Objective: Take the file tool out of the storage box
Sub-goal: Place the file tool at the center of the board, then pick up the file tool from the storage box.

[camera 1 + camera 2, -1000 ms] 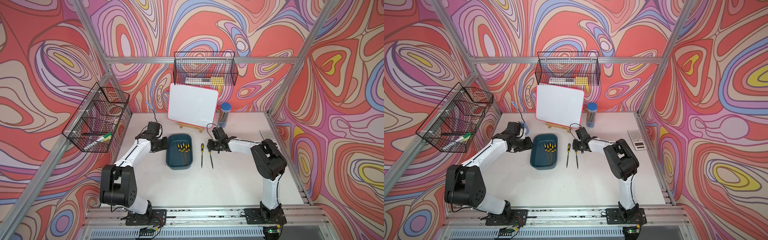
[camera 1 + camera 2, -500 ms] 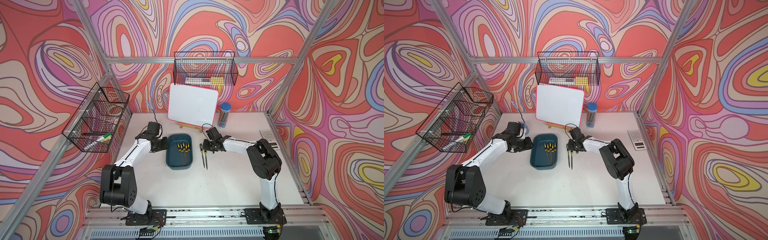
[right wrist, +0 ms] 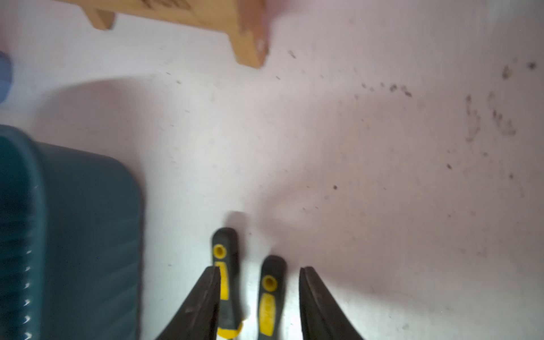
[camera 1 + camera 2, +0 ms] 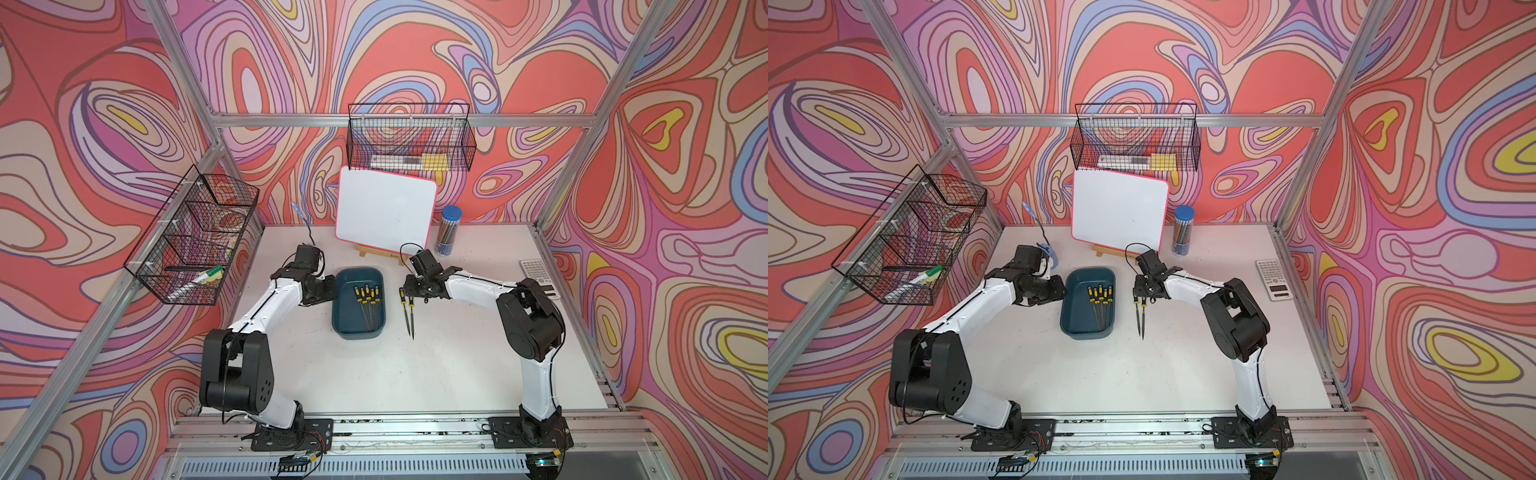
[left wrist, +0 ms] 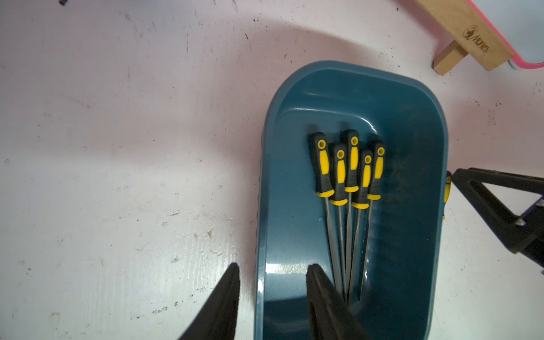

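white table point(image 4: 374, 374), swirly walls all around. teal box point(image 5: 353, 76) sits near the middle with five files point(image 5: 350, 167) inside it. two files point(image 4: 409, 309) lie side by side on the table at the box's 3 o'clock, near it but not touching. right gripper point(image 3: 260, 269) hangs over their handles, jaws apart, holding nothing. left gripper point(image 5: 273, 266), at the box's 9 o'clock, has its jaws apart, one on each side of the wall.
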Robot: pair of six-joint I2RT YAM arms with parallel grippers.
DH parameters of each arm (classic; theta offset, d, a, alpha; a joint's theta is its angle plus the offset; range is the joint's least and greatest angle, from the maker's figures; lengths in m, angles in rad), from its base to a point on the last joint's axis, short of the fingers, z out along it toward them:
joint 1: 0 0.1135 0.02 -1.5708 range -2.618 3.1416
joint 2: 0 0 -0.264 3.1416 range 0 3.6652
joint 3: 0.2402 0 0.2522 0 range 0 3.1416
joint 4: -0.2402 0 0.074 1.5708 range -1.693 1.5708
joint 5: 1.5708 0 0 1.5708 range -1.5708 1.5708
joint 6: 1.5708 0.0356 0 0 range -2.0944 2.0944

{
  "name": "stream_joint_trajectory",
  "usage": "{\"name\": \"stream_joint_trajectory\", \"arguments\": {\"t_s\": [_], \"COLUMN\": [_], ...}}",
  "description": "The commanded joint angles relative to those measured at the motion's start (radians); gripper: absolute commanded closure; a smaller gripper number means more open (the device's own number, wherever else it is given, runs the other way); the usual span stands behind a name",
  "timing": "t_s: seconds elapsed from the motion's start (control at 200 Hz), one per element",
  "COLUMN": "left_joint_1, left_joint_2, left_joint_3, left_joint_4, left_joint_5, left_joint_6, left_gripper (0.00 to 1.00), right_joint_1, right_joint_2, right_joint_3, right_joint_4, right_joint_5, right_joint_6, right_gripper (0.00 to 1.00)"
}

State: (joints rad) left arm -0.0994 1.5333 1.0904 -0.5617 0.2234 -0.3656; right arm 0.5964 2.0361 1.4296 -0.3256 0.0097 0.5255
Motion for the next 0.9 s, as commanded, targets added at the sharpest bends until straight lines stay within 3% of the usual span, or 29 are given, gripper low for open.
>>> {"name": "stream_joint_trajectory", "arguments": {"t_s": [0.0,0.195,0.536,0.896], "left_joint_1": [-0.006,-0.003,0.044,0.053], "left_joint_2": [-0.002,-0.038,-0.07,-0.068], "left_joint_3": [-0.016,-0.033,-0.052,-0.063], "left_joint_4": [0.0,0.02,0.015,0.001], "left_joint_5": [0.027,0.004,0.031,0.028], "left_joint_6": [-0.01,-0.04,-0.052,-0.032], "left_gripper": [0.57,0.57,0.57,0.57], "right_joint_1": [0.081,0.169,0.184,0.185], "right_joint_2": [-0.035,0.114,0.402,0.457], "right_joint_3": [0.104,0.32,0.664,0.675], "right_joint_4": [-0.005,-0.075,-0.205,-0.2], "right_joint_5": [-0.012,-0.065,-0.129,-0.124], "right_joint_6": [-0.125,-0.196,-0.203,-0.195], "right_gripper": [0.57,0.59,0.61,0.62]}}
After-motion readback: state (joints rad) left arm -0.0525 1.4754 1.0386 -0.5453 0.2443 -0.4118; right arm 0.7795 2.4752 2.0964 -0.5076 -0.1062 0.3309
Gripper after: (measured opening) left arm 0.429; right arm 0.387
